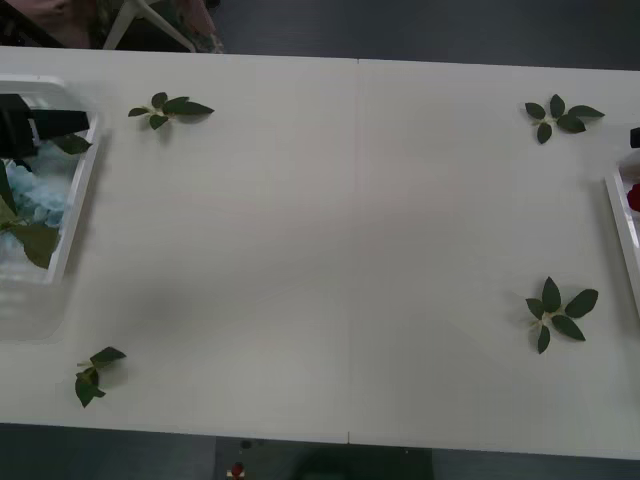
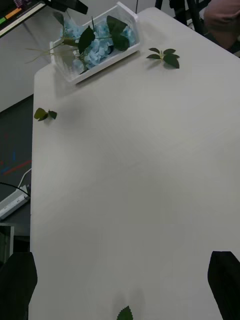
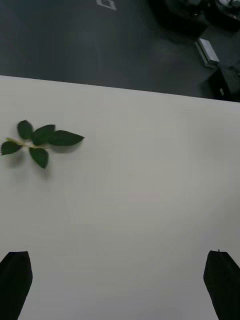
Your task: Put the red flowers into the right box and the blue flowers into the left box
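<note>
The left box (image 1: pixel 80 190) stands at the table's left edge and holds pale-blue flowers (image 1: pixel 35 195) with big green leaves; the same box (image 2: pixel 107 55) and blue flowers (image 2: pixel 97 47) lie far off in the right wrist view. My left gripper (image 1: pixel 60 124) hangs over that box's far end, its black fingers (image 3: pixel 15 280) wide apart with nothing between them. At the right edge is the right box (image 1: pixel 620 225), with a bit of red flowers (image 1: pixel 633 195) inside. My right gripper (image 2: pixel 122 254) is open and holds nothing, just beyond that box's far end (image 1: pixel 635 135).
Loose green leaf sprigs lie on the white table: back left (image 1: pixel 170 108), back right (image 1: pixel 560 117), front right (image 1: pixel 558 312) and front left (image 1: pixel 92 374). The broad middle of the table (image 1: pixel 340 250) is bare. Dark floor lies beyond the table's edges.
</note>
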`<state>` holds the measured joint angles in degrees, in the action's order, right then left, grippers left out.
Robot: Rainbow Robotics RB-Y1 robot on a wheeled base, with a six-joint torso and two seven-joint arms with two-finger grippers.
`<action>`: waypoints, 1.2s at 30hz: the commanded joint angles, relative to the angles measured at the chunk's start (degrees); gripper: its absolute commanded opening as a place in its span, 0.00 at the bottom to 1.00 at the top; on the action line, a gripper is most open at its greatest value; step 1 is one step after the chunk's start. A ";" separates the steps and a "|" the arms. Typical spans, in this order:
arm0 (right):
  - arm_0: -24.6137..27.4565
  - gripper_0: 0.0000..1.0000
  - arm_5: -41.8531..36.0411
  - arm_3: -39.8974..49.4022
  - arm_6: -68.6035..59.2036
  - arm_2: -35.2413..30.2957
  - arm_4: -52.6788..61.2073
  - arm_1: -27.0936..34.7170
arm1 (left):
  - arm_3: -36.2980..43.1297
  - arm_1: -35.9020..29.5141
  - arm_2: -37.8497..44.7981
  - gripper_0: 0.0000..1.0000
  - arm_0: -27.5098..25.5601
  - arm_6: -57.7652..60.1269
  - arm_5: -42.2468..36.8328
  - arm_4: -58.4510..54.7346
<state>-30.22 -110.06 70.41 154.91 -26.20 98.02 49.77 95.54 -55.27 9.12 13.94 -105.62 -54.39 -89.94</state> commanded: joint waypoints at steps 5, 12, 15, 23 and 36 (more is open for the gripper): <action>-0.54 1.00 0.06 1.66 0.09 -0.60 0.24 1.65 | 11.59 1.74 -12.02 1.00 0.74 2.00 12.03 3.37; -0.54 1.00 0.06 1.66 0.09 -0.60 0.24 1.65 | 20.56 -4.76 -18.17 1.00 2.58 1.91 12.29 5.57; -0.54 1.00 0.06 1.66 0.09 -0.60 0.24 1.65 | 23.02 -7.57 -20.19 1.00 3.11 1.56 12.29 5.31; -0.54 1.00 0.06 1.66 0.09 -0.60 0.24 1.65 | 30.32 -12.41 -25.82 1.00 4.61 -0.29 14.05 8.47; -0.54 1.00 0.06 1.66 0.09 -0.60 0.24 1.65 | 35.15 -13.55 -29.60 1.00 6.45 -2.13 16.34 7.41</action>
<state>-30.22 -110.06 70.44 154.91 -26.20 98.02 49.77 128.76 -67.14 -21.38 19.27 -105.77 -38.59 -81.87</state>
